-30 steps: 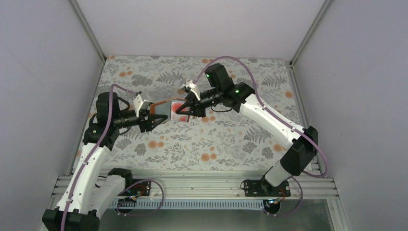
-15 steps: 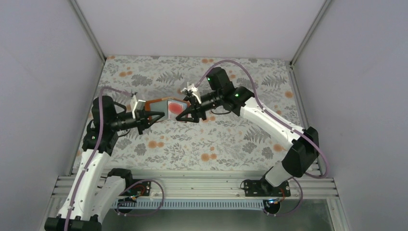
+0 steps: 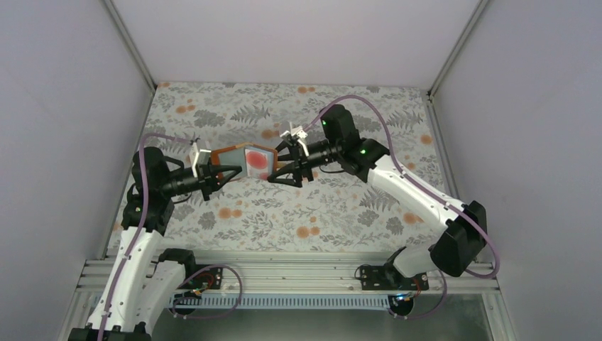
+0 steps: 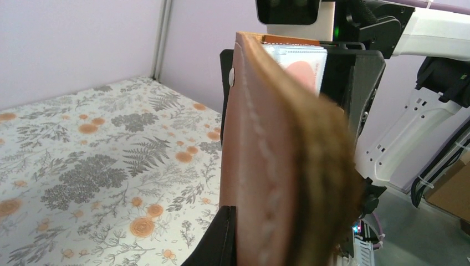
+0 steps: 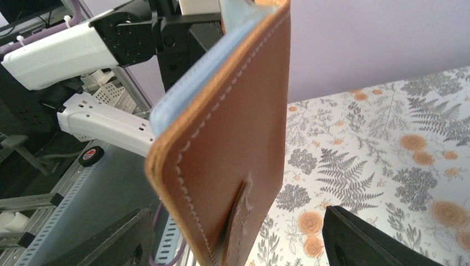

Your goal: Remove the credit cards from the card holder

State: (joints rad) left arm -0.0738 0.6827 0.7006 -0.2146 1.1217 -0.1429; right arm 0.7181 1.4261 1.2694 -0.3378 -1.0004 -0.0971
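Observation:
The brown leather card holder (image 3: 238, 158) hangs open above the table between both arms. My left gripper (image 3: 224, 172) is shut on its left flap; in the left wrist view the leather (image 4: 266, 166) fills the middle, with one black fingertip (image 4: 221, 241) pressed against it. A pale credit card with a red blotch (image 3: 259, 162) sits in the grey-blue sleeve, and its top edge (image 4: 302, 66) peeks out. My right gripper (image 3: 285, 169) is open. Its fingers (image 5: 111, 241) stand wide on either side of the holder's right flap (image 5: 244, 127) and closure tab (image 5: 239, 221), with gaps on both sides.
The floral tablecloth (image 3: 319, 206) covers the table below. Pale walls enclose the left, back and right. The metal rail (image 3: 284, 273) with the arm bases runs along the near edge. The right arm's black gripper is close to the holder.
My left gripper has shut on the holder's left flap. My right gripper has let go, opened wide and drawn back to the right. The holder has shifted slightly left.

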